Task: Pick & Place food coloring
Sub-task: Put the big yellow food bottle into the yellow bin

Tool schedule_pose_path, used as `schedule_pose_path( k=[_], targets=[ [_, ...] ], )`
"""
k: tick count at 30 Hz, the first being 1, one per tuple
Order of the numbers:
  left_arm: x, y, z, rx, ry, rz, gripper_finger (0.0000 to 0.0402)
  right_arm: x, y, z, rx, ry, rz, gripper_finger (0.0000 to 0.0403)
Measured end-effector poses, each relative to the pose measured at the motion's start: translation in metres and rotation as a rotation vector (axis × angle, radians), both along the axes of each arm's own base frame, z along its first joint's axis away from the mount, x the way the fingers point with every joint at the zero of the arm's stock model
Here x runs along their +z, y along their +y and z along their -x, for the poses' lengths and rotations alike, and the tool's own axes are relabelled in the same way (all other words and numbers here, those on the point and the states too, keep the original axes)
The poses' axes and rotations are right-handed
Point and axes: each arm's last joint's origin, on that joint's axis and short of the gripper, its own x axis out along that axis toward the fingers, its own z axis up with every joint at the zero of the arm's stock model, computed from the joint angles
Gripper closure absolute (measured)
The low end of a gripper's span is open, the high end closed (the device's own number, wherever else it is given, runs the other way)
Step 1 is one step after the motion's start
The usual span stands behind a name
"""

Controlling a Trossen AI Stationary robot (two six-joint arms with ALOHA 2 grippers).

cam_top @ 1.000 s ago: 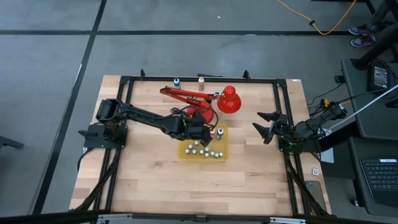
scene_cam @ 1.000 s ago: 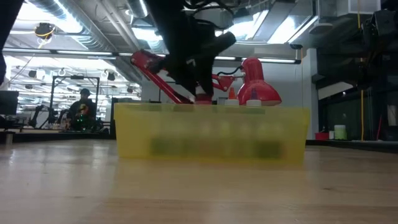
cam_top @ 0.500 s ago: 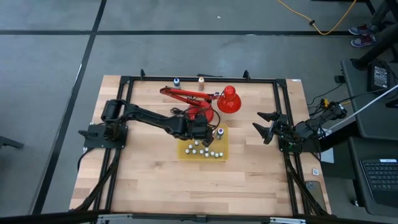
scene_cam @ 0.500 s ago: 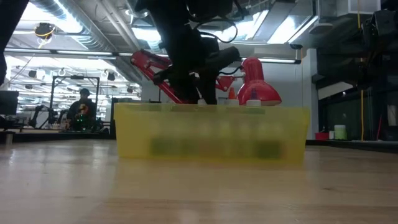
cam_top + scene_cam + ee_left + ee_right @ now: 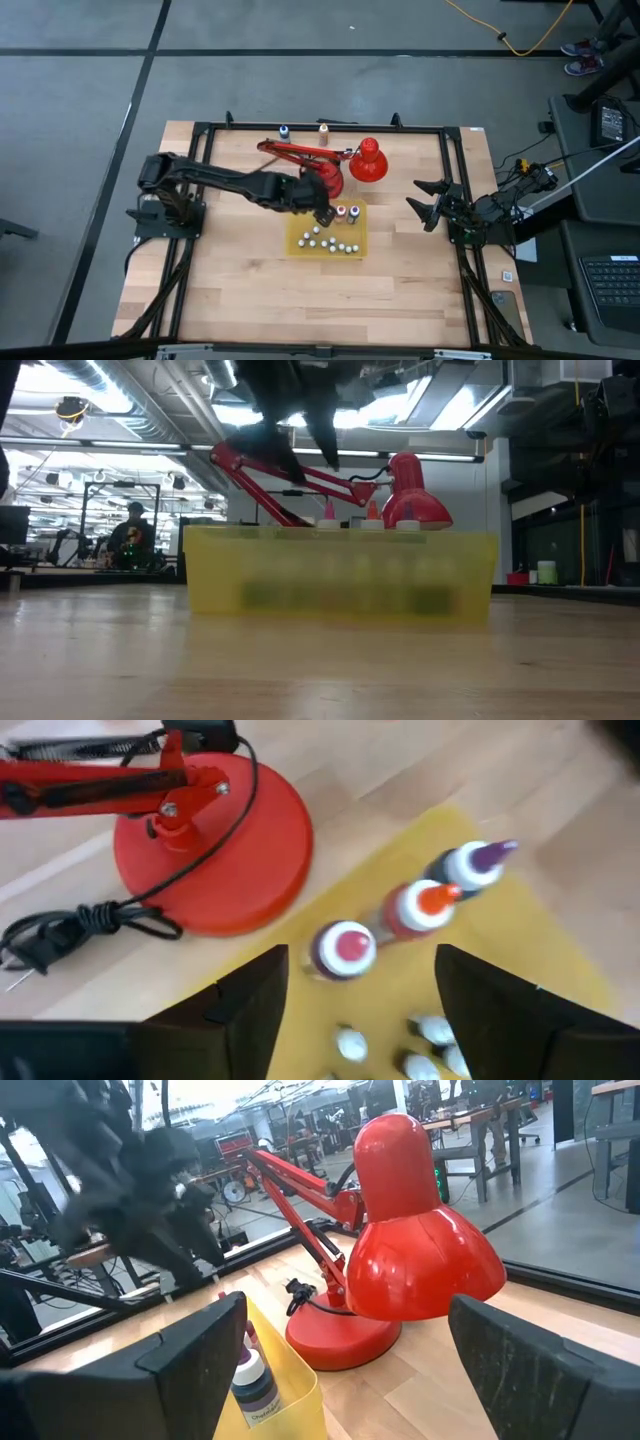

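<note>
A pale wooden counter (image 5: 250, 280) framed by black rails stands on a grey floor, and the low view looks across it into a bright workshop where a person (image 5: 130, 532) sits far back.

Nearest the front edge, the boards lie bare. Next comes a shallow yellow tray (image 5: 296, 246) near the middle of the counter. Its near half holds a scatter of small pale bottles (image 5: 330, 243) lying loose. At its far edge three food coloring bottles stand upright in a short row: a red-capped bottle (image 5: 343, 947), an orange-tipped bottle (image 5: 421, 908) and a purple-tipped bottle (image 5: 470, 865).

The left tool (image 5: 322, 213) hangs above the tray's far edge, just beside the red-capped bottle. Its two dark fingers (image 5: 225, 1010) stand apart and hold nothing; the bottle shows in the gap between them, lower down and untouched.

The right tool (image 5: 425, 203) waits off to the right, near the rail and well apart from the tray, with its fingers (image 5: 195, 1345) spread wide and empty.

Just behind the tray sits the round base of a red desk lamp (image 5: 326, 181). Its jointed arm runs along the far side, and its shade (image 5: 368, 161) rests to the right. Its black cord (image 5: 75, 930) lies coiled on the wood beside the base. Farthest back, by the rear rail, two more small bottles stand apart from the rest: a blue-capped bottle (image 5: 284, 131) and an orange-capped bottle (image 5: 323, 129).
</note>
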Motion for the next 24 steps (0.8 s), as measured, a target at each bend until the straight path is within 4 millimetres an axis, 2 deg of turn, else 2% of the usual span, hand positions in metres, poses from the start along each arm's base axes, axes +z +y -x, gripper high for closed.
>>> schedule_pose_path(
  k=[6,14,18,24],
  targets=[
    [0.055,0.015,0.015,-0.056,-0.112,0.004,0.0130,0.000,0.000,0.000,0.000,0.000,0.000,0.0056],
    [0.118,0.067,0.040,-0.075,-0.119,0.028,0.0114,0.000,0.000,0.000,0.000,0.000,0.000,0.0056],
    [0.140,0.097,0.048,-0.136,-0.111,-0.013,0.0118,0.000,0.000,0.000,0.000,0.000,0.000,0.0056],
    [0.152,0.143,0.048,-0.156,-0.075,-0.093,0.0119,0.000,0.000,0.000,0.000,0.000,0.000,0.0056]
  ],
)
